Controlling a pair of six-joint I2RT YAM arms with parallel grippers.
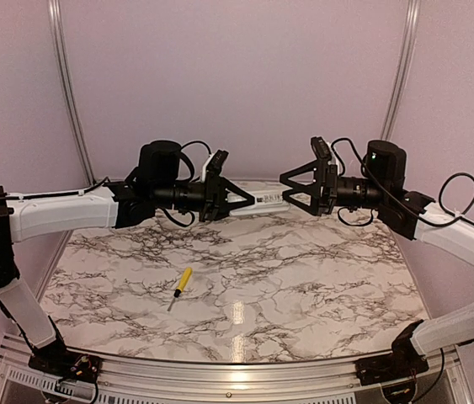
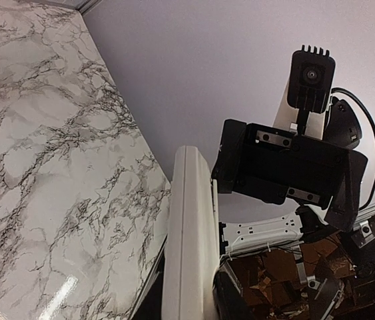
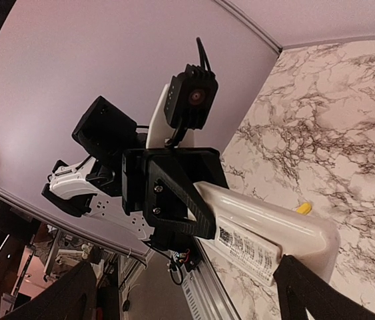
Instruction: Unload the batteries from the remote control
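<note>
The remote control [image 1: 262, 200] is a white bar held level in the air above the far side of the table. My left gripper [image 1: 238, 200] is shut on its left end. In the left wrist view the remote [image 2: 190, 227] runs up from between the dark fingers [image 2: 237, 300]. My right gripper [image 1: 285, 188] faces it with jaws spread wide, one finger's tip at the remote's right end. In the right wrist view the remote's printed label [image 3: 247, 250] faces the camera and its end lies by one finger [image 3: 307, 290]; the other finger [image 3: 60, 297] stands far off. The batteries are hidden.
A yellow-handled screwdriver [image 1: 182, 284] lies on the marble table [image 1: 304, 286] left of centre, well below both grippers. Its yellow tip [image 3: 302, 208] peeks out past the remote in the right wrist view. Pale walls close the back and sides.
</note>
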